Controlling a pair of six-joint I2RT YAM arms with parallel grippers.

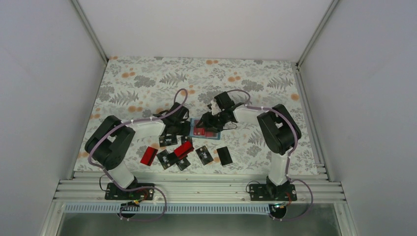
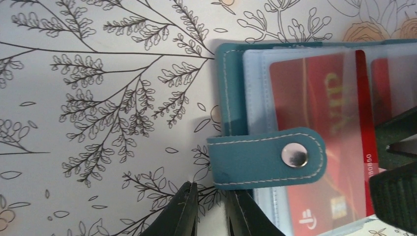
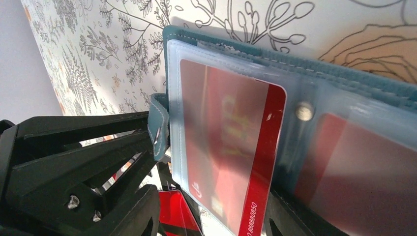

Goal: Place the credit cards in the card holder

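The teal card holder [image 1: 195,122] lies open mid-table, with red credit cards behind its clear sleeves [image 2: 255,78]. One red card [image 3: 231,147] sits in the near sleeve, its long edge sticking out. More credit cards, red [image 1: 148,155] and black [image 1: 224,155], lie scattered in front. My left gripper [image 2: 210,189] is at the holder's left edge, just below the snap strap [image 2: 265,157]. Its fingers stand a narrow gap apart with bare table between. My right gripper [image 3: 216,206] is open, its fingers [image 3: 295,219] on either side of the sleeve with the card.
The table has a floral cloth [image 1: 147,83]. White walls close it in on the left, back and right. An aluminium rail [image 1: 196,189] runs along the near edge. The two grippers are close together over the holder.
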